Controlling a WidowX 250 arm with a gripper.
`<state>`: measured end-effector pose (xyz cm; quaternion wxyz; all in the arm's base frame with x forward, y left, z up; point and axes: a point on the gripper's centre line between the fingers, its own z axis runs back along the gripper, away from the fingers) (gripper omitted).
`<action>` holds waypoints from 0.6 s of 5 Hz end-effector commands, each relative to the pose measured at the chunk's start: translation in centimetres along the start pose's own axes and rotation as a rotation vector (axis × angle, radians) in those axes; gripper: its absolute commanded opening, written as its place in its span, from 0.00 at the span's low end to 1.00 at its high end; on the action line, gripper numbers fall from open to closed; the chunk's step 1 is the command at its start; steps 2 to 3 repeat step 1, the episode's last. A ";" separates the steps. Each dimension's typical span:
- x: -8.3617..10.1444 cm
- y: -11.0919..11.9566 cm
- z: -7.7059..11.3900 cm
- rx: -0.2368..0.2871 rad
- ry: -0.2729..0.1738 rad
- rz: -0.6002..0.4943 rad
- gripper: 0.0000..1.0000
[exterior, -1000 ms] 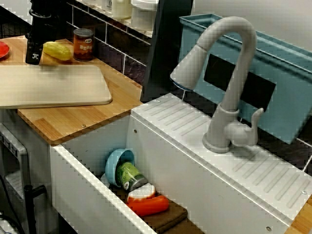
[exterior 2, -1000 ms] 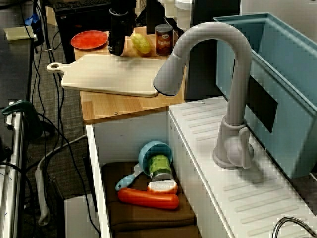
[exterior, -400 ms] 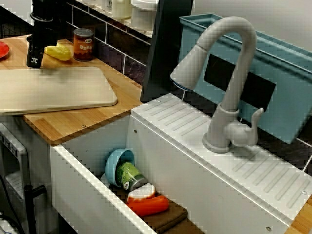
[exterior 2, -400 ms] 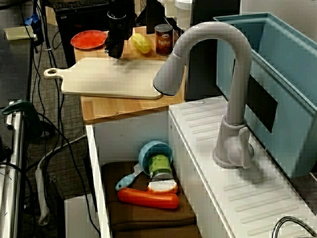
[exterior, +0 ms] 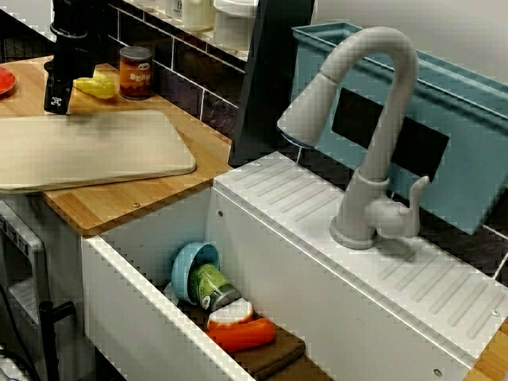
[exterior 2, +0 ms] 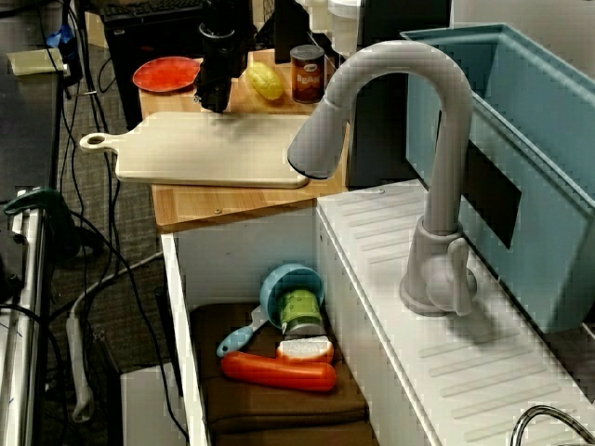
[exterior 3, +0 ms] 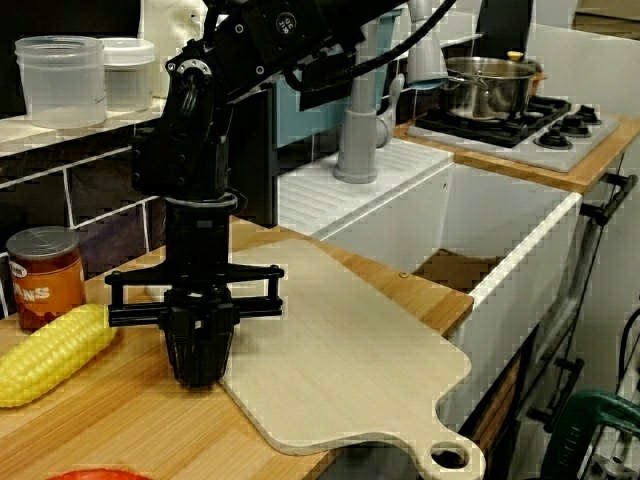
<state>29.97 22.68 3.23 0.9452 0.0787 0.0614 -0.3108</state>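
Reading the counter-level view from front to back, what lay nearest? (Student)

The cutting board (exterior 3: 340,350) lay flat on the wooden counter (exterior 3: 120,430), handle hole toward the lens, with that end overhanging the counter's edge. (Tutor)

And the gripper (exterior 3: 200,365)? (Student)

It stood upright midway along the board's left edge. Its fingers read as one dark mass, so whether they were pressed together or pinching the rim could not be told. Corn (exterior 3: 50,355) lay just beside it at nine o'clock and a can (exterior 3: 42,275) at ten o'clock. The sink (exterior 3: 500,205) sat beyond at two o'clock. (Tutor)

How was the board best handled? (Student)

By this judgement, it was best kept flat and moved slowly, with contact low on the rim and clear of corn and can, because the overhang could have tipped it. (Tutor)
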 end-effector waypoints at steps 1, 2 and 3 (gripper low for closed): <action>0.3 0.0 2.8 0.049 -0.029 -0.026 0.00; 0.3 0.0 2.8 0.049 -0.029 -0.026 0.00; 0.3 0.0 2.8 0.049 -0.029 -0.026 0.00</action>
